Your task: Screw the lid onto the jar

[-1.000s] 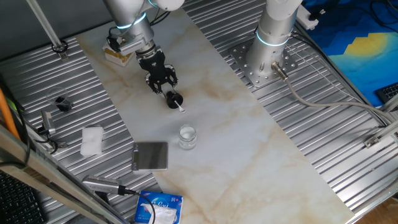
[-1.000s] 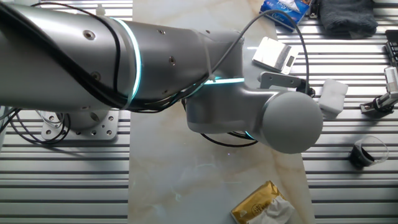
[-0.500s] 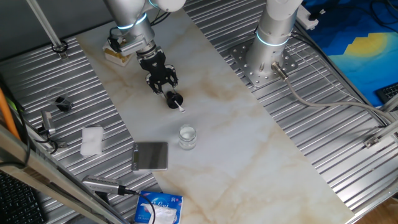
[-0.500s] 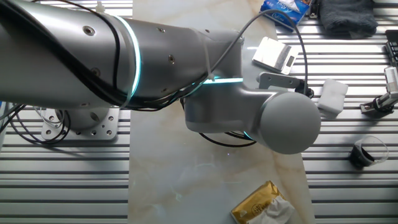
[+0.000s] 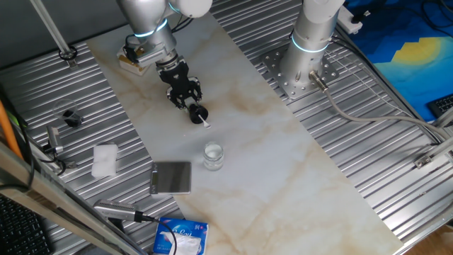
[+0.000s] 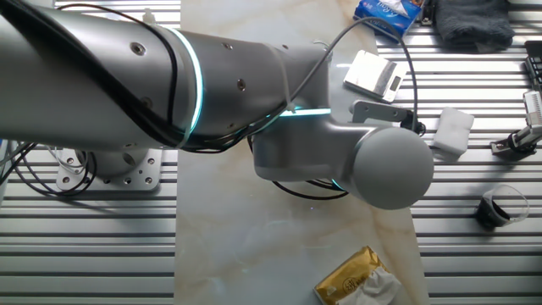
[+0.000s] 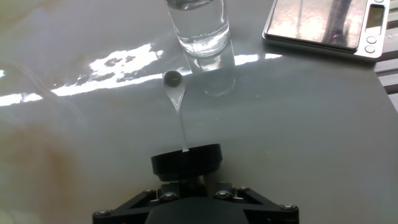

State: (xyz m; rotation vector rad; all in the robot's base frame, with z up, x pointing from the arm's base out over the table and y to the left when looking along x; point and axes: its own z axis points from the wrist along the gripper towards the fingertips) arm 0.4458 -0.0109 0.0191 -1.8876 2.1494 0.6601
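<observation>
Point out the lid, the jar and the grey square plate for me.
lid (image 7: pixel 186 161), hand view, front rim of the black cap.
jar (image 5: pixel 213 156), one fixed view, middle of the clear glass wall.
grey square plate (image 5: pixel 172 177), one fixed view, centre of its top face.

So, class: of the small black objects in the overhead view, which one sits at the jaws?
The lid, the round black cap held in the gripper; the black angular part lies far away on the ridged metal.
</observation>
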